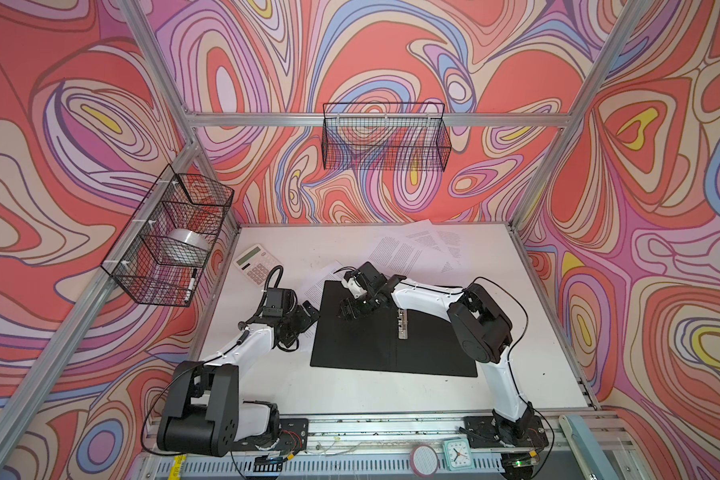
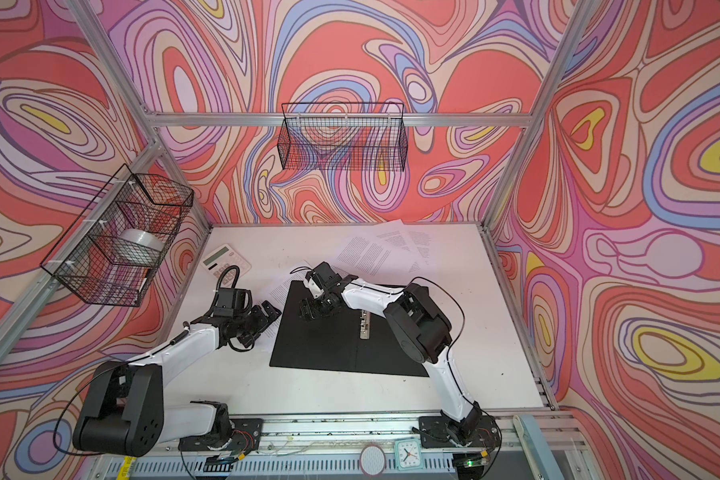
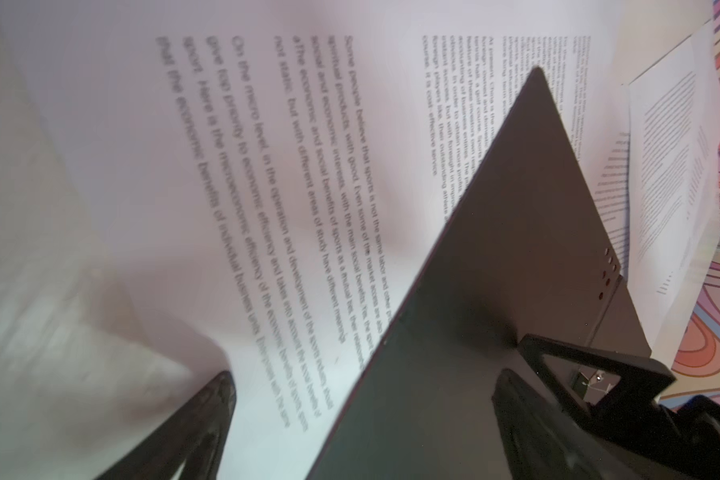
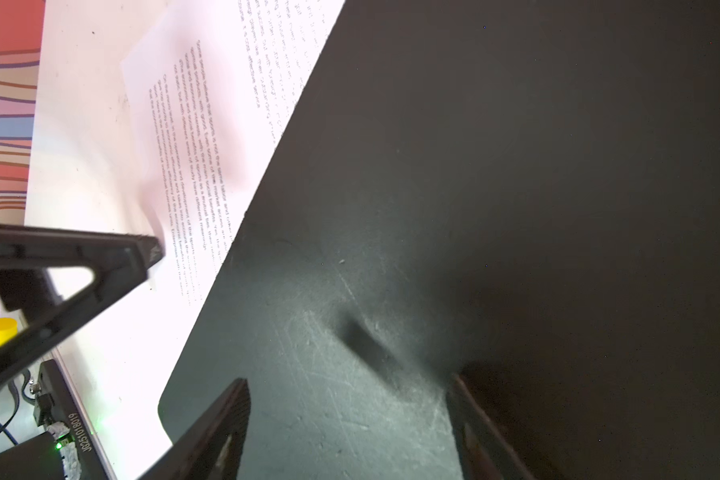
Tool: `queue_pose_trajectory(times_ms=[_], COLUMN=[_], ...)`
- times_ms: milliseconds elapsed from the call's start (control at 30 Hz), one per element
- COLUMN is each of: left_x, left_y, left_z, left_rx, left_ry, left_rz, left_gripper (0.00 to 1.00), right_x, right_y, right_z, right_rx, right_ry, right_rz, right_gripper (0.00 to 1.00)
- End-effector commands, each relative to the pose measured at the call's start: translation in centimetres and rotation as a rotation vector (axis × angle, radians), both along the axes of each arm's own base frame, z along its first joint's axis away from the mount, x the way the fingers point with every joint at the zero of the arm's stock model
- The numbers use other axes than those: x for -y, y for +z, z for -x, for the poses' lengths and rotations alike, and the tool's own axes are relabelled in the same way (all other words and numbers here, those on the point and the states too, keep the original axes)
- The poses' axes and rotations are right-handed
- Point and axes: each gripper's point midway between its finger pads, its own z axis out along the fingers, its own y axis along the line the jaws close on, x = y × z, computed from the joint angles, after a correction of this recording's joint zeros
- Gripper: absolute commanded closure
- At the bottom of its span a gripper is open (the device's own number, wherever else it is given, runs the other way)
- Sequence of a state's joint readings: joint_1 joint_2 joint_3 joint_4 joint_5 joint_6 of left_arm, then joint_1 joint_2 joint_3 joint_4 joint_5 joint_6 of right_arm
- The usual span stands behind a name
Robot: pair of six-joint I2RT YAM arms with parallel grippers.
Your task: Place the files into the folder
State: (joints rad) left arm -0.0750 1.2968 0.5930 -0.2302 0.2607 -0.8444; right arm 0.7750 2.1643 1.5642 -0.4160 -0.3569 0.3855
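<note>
Lying open and flat on the scuffed white tabletop (image 1: 350, 395), the thin folder (image 1: 350, 349) shows its black inside and its metal spine clip (image 1: 403, 324) face up. The right gripper (image 1: 348, 311) hangs over the black panel with its fingers (image 4: 219, 426) apart and nothing between them. Whether the tips touch the panel cannot be told. The clip lies to the right of those fingers, on the near side of the arm.

The left gripper (image 1: 308, 318) has its fingers (image 3: 196, 424) spread wide across the folder's outer edge. One tip is over the black panel and the other over a white paper sheet (image 3: 267, 208) printed with small black text. This sheet lies partly under that edge and is not gripped.

Well beyond the right fingers, the rest of the files (image 1: 416, 249) lie fanned and overlapping at the table's far edge. A white-and-pink calculator (image 1: 256, 264) sits near the left fingers, on their far side.

Walls (image 1: 391, 50) of swirling red, lilac, blue and yellow stand behind a bare aluminium frame (image 1: 371, 119). One black wire basket (image 1: 385, 141) hangs on the back rail. A second wire basket (image 1: 142, 270) on the side rail holds a clear tape roll (image 1: 188, 243).
</note>
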Motion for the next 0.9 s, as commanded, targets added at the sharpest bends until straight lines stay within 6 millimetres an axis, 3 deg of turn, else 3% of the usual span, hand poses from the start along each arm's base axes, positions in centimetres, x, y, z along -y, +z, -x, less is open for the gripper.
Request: queue_pose_trajectory(times_ms=[0,167,400,567,733,867], left_x=[-2.3,-5.9,-8.5,-9.9,-11.4,-11.4], left_y=[1.7,2.1,1.3,0.2,-0.9,-1.8], left_z=[-0.3,-2.5,-5.4,-6.7,-7.1,-7.8], left_rx=[-0.018,-0.01,-0.001,0.017,0.025,0.04], left_ry=[0.04,0.114,0.14,0.16,0.174,0.157], left_rz=[-0.047,-0.065,-0.063,-0.056,-0.071,-0.059], left_gripper=[0.02,0.03,0.05,0.06,0.07,0.07], right_x=[0.0,-0.7,-3.3,-4.8,-5.6,-5.7], right_y=[-1.1,-0.5,-0.4,-0.4,-1.3,-2.7], right_z=[0.3,-0.1,-0.4,-1.0,-1.5,-1.5], right_rx=[-0.011,-0.002,-0.005,0.006,0.013,0.0], right_ry=[0.009,0.009,0.046,0.058,0.065,0.07], right_rz=[0.025,0.013,-0.002,-0.013,0.009,0.036], right_gripper=[0.21,0.26,0.55,0.69,0.71,0.72])
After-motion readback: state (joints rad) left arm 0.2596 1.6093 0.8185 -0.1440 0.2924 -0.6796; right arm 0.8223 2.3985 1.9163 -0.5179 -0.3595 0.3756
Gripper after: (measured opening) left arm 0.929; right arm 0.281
